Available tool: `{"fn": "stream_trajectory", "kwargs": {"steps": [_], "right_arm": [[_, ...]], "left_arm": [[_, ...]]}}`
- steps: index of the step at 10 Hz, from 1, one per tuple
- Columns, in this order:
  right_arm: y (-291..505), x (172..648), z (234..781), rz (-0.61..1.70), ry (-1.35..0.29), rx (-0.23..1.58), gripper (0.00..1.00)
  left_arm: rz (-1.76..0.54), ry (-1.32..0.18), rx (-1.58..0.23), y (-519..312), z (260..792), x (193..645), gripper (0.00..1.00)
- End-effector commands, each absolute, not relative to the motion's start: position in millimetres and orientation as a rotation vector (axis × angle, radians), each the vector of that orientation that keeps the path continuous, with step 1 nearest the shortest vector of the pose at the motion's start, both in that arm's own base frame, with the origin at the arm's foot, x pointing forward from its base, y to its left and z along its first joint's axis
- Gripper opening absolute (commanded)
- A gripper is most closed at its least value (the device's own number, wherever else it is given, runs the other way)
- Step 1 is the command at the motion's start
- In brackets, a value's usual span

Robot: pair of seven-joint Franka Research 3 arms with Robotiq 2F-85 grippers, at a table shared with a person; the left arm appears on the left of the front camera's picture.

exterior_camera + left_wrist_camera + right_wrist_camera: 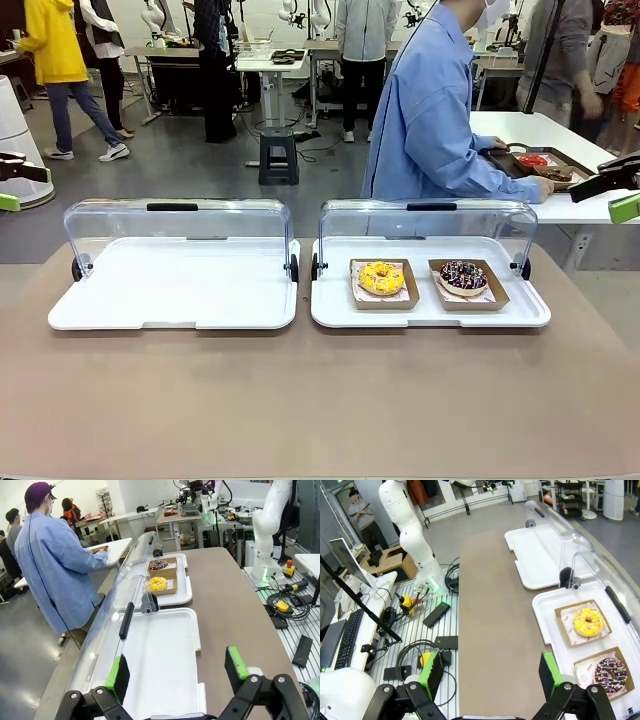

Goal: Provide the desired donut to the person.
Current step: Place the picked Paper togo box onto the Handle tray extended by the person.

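A brown matte bench (300, 400) is seen in a workshop with grey flooring, white tables and other people farther off. Two white trays are set side by side on it, each with a clear domed lid raised at the far edge: the left tray (170, 290) bare, the right tray (430, 312) carrying two brown card boxes.

A yellow donut (381, 277) lies in the left box; a chocolate donut (463, 275) with coloured sprinkles lies in the right box, just beside it.

The person (430, 110), in a light blue shirt, is turned toward a side table beyond the bench, hands at a dark tray there.

The left tool (177, 672) is held released, jaws wide, beyond the bare tray's left end, well apart from both donuts. The right tool (490, 672) is likewise spread with nothing between its green pads, over the bench edge; the donuts lie near, to one side of it.
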State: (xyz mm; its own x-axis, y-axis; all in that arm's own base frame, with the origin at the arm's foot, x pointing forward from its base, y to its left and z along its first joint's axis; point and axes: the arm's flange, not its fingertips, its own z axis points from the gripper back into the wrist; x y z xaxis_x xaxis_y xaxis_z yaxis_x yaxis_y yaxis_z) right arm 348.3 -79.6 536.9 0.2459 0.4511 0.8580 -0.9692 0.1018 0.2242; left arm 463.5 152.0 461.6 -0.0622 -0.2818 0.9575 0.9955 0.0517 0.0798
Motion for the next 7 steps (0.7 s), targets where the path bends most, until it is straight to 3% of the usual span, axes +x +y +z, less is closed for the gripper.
{"fn": "stream_trajectory", "kwargs": {"steps": [1, 7], "right_arm": [[-79.3, 348.7, 536.6, 1.203, -0.718, 0.938, 1.0], [-79.3, 348.7, 536.6, 1.203, -0.718, 0.938, 1.0]], "left_arm": [[-1.338, -1.086, -0.927, 153.5, 461.2, 461.0, 1.0], [-1.338, -1.086, -0.927, 153.5, 461.2, 461.0, 1.0]]}}
